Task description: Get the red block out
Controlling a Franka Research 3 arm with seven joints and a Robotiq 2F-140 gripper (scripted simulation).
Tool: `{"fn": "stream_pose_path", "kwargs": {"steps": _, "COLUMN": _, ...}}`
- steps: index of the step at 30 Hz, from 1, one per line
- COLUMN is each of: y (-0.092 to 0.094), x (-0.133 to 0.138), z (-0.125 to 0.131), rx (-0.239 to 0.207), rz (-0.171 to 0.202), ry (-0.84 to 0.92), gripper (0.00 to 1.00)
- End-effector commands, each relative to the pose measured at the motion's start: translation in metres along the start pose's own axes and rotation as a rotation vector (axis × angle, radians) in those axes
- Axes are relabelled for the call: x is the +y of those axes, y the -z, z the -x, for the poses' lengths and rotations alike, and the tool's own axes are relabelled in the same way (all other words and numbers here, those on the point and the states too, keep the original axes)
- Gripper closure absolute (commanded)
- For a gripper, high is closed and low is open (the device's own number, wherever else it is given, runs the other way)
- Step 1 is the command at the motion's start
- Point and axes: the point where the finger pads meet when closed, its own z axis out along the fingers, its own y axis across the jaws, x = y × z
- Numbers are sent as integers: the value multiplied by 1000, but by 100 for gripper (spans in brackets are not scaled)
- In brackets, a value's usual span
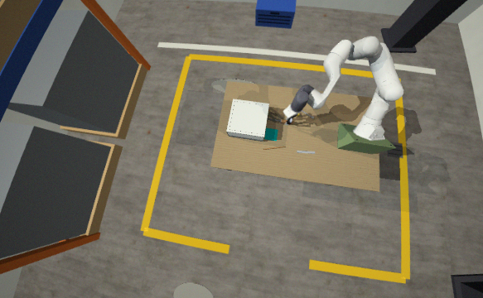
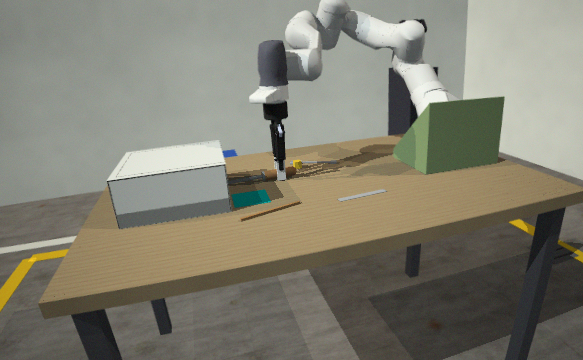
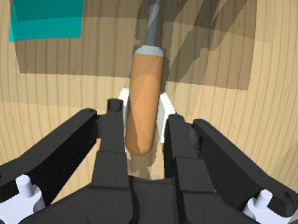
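Observation:
My gripper (image 3: 142, 102) points straight down and is shut on the wooden handle (image 3: 143, 103) of a long tool, low over the table. The tool's dark metal shaft (image 3: 154, 3) runs from the handle toward the white cabinet (image 2: 168, 181). In the exterior view the gripper (image 2: 281, 172) stands just right of the cabinet, with the handle (image 2: 272, 174) lying level. The red block is hidden in every view.
A thin wooden stick (image 2: 270, 210) lies just in front of the teal square. A flat grey bar (image 2: 362, 195) lies further right. A small yellow-headed tool (image 2: 297, 163) lies behind the gripper. A green wedge (image 2: 448, 135) stands at the back right by the arm's base.

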Motion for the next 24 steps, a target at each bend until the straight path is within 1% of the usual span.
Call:
{"fn": "stream_pose_path", "kwargs": {"steps": 1, "y": 2, "x": -1, "z": -10, "rx": -3, "rz": 3, "ry": 30, "gripper": 100}}
{"fn": "stream_pose_path", "kwargs": {"steps": 10, "y": 2, "x": -2, "z": -35, "rx": -3, "rz": 3, "ry": 30, "gripper": 100}}
{"fn": "stream_pose_path", "kwargs": {"steps": 12, "y": 2, "x": -2, "z": -35, "rx": -3, "rz": 3, "ry": 30, "gripper": 100}}
{"fn": "stream_pose_path", "kwargs": {"steps": 24, "y": 2, "x": -2, "z": -62, "rx": -3, "rz": 3, "ry": 31, "gripper": 100}}
